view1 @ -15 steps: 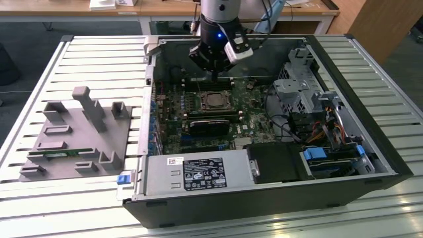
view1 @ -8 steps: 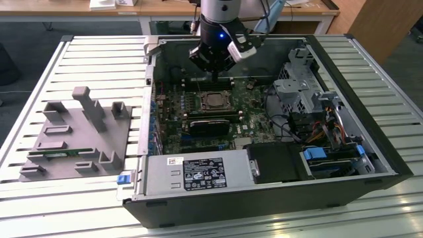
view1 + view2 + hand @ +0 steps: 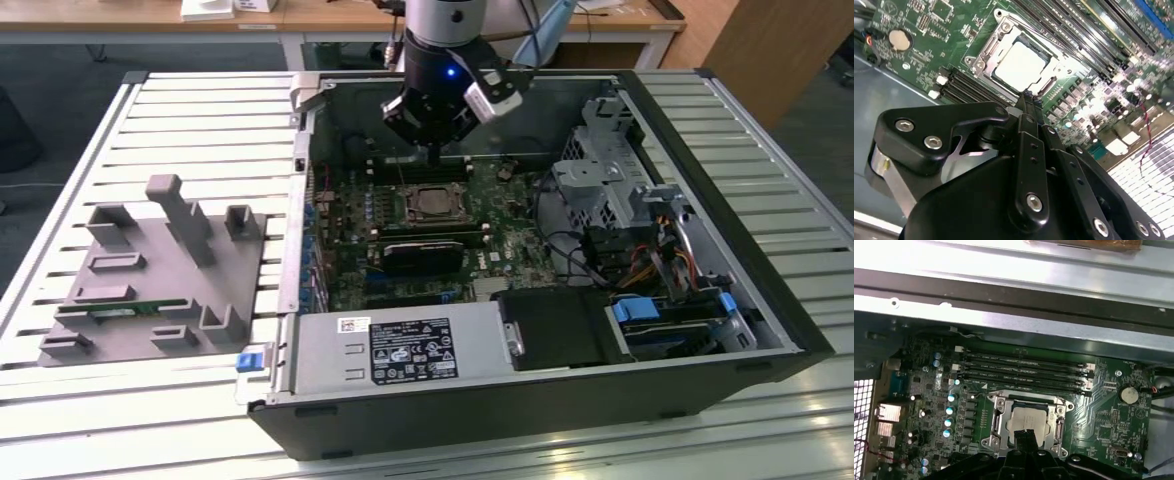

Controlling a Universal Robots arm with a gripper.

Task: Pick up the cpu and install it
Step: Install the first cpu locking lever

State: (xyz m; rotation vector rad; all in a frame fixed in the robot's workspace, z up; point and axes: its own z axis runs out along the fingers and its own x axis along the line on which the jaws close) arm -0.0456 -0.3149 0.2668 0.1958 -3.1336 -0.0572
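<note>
Gripper: the gripper [image 3: 430, 150] hangs inside the open computer case [image 3: 747, 300], above the motherboard [image 3: 350, 250]; in both wrist views its black fingers [image 3: 1026, 107] meet in a single narrow tip with no gap, so it is closed and carries nothing.
CPU: the cpu [image 3: 1019, 64] lies flat in the metal-framed socket [image 3: 985, 47] just below and ahead of the gripper tip, silver lid facing up.
CPU, first wrist view: the cpu [image 3: 1029, 421] sits directly beyond the fingertips [image 3: 1025, 437], which overlap its near edge in the picture; whether they touch it cannot be told.
CPU orientation: its outline is close to square, so no long axis stands out; its edges run parallel to the socket frame and to the memory slots [image 3: 1024, 372].
Memory slots: four long dark slots lie on the far side of the socket from the gripper, in the first wrist view.
Coin cell: a round battery [image 3: 1128, 394] sits on the board off to one side of the socket.
Grey tray: a grey fixture tray [image 3: 154, 280] rests on the slatted tabletop [image 3: 200, 120], well apart from the gripper, toward the exterior view's left.
Power supply: a labelled metal box [image 3: 400, 350] fills the case's near end, away from the gripper.
</note>
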